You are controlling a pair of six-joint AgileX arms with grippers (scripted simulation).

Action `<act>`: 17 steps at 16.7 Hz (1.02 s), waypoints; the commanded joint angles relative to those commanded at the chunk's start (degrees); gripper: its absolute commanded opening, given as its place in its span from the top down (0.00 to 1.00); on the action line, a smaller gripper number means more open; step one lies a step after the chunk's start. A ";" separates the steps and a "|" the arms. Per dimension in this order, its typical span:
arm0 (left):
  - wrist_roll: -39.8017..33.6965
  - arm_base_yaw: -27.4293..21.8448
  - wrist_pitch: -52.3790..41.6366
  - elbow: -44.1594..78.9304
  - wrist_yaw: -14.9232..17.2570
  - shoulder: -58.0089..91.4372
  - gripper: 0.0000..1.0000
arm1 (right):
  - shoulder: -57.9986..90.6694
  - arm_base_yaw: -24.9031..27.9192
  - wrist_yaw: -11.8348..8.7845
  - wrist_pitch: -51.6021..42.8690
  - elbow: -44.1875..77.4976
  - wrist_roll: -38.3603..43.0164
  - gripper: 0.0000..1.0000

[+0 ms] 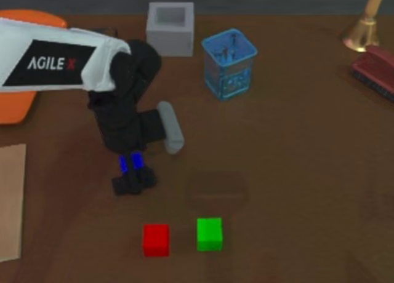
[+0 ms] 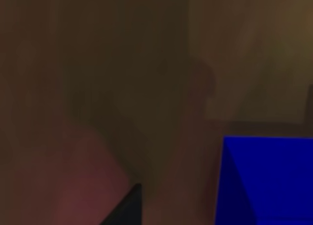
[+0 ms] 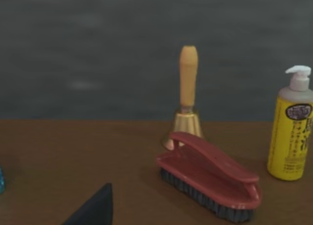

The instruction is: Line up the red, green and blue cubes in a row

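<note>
**Left claw open over the blue cube, beside the red one**

Left gripper hangs above the table just up and left of the red cube, its fingers open over the blue cube, of which only two blue slivers show between them from above. In the left wrist view the blue cube fills the corner right by a dark fingertip. The right gripper is out of the top view; only one dark finger shows in its own wrist view, so I cannot tell how far it is open.

Taking the red cube as landmark, largest first: the wooden table lies under it. An orange object sits far up and to the left. A grey open box stands well above, with a light-blue see-through bin up and to the right. A red scrubbing brush and a brass handbell lie far up-right, near a yellow pump bottle. The green cube sits just to the right, apart from it, level with it.
</note>
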 joint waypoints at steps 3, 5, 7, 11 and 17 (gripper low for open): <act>0.00 0.00 0.00 0.00 0.00 0.00 0.68 | 0.00 0.00 0.00 0.00 0.00 0.00 0.00; 0.00 0.00 0.00 0.00 0.00 0.00 0.83 | 0.00 0.00 0.00 0.00 0.00 0.00 0.00; 0.00 0.00 0.00 0.00 0.00 0.00 0.98 | 0.00 0.00 0.00 0.00 0.00 0.00 0.00; 0.00 0.00 0.00 0.00 0.00 0.00 1.00 | 0.00 0.00 0.00 0.00 0.00 0.00 0.00; -1.02 -0.17 -2.21 0.59 1.19 -2.66 1.00 | 0.00 0.00 0.00 0.00 0.00 0.00 0.00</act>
